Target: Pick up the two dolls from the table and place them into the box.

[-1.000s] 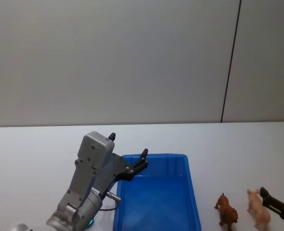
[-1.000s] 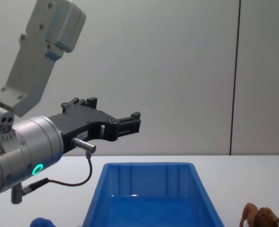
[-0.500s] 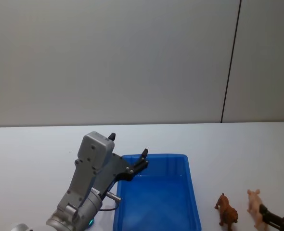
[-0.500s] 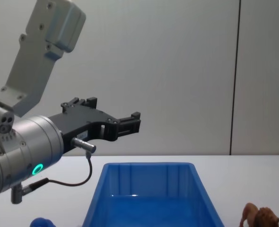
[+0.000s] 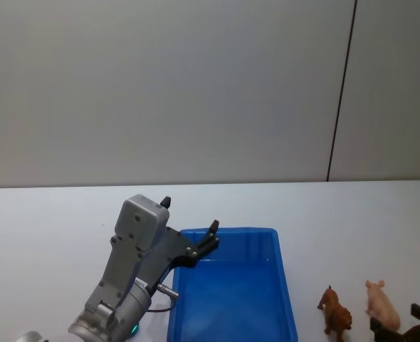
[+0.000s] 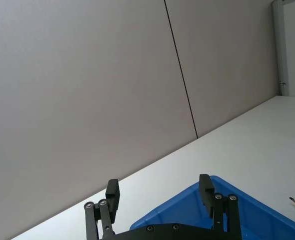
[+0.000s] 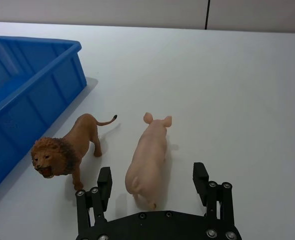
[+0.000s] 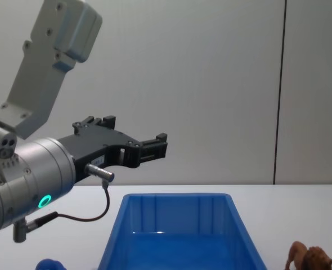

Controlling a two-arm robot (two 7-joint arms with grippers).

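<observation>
To the right of the large bright blue plastic bin, the brown shaggy-maned toy lion and the pale pink toy pig stand side by side on the white table, the right gripper spread wide at the pig's rump and the left gripper hanging open over the bin's left edge.

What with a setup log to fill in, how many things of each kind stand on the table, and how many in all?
Toy animals: 2 (brown lion, pink pig)
Bins: 1 (blue bin)
Other objects: 1 (blue object)
Total: 4
</observation>
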